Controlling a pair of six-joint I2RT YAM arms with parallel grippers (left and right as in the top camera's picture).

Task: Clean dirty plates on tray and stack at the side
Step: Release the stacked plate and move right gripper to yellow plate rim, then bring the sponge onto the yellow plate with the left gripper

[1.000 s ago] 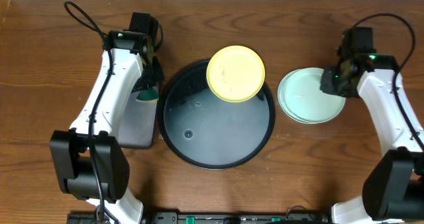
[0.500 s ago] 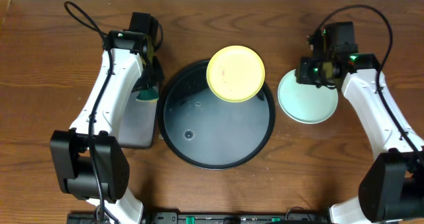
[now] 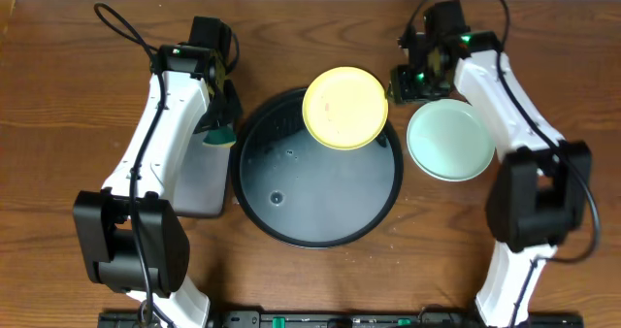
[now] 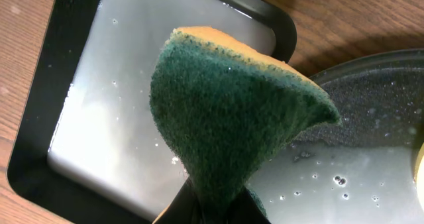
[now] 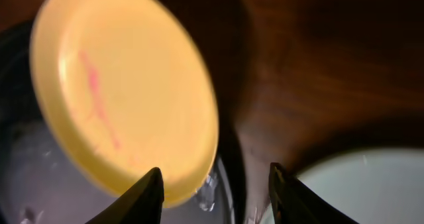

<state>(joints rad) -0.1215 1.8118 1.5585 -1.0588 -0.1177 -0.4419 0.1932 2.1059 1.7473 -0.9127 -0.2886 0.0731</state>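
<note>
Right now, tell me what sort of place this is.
Probably a robot test bench staged as a dishwashing station: a wooden table, a wet black tray, a green sponge and a yellow plate.

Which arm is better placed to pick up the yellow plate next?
Right. The right tool, open and empty, hovers beside the yellow plate's rim; the left tool is shut on the sponge over the rectangular tray.

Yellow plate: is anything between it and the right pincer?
Nothing visible. The open right pincer faces the yellow plate; only the tray rim and bare table lie between. The mint plate sits aside.
</note>
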